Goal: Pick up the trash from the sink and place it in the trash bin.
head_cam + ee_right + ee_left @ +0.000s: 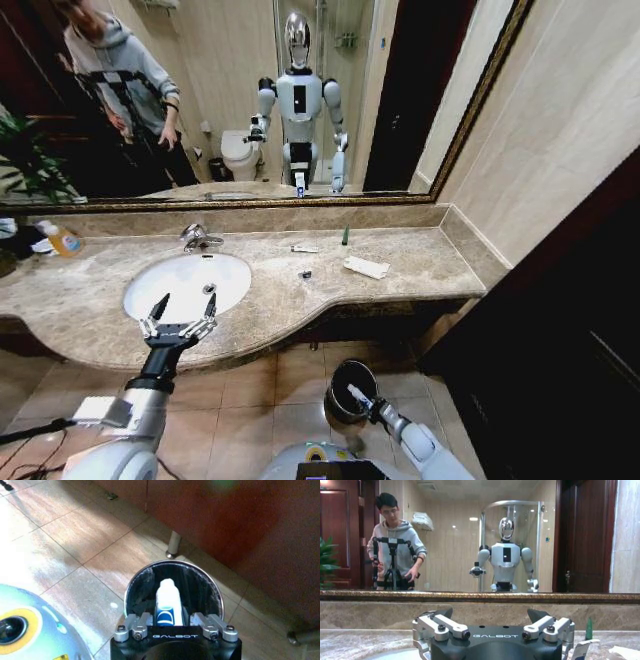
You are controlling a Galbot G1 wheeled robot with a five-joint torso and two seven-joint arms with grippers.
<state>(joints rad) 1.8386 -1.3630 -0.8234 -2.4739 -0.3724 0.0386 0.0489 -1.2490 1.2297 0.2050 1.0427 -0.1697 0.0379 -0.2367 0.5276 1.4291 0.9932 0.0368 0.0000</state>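
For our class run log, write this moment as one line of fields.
right gripper: opening around mini bottle, over trash bin | left gripper: open, at sink front edge | packet, tube: on countertop

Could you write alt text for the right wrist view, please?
The right gripper is opening around a white mini bottle directly above the open black trash bin, which stands on a tiled floor beside a dark wooden cabinet.
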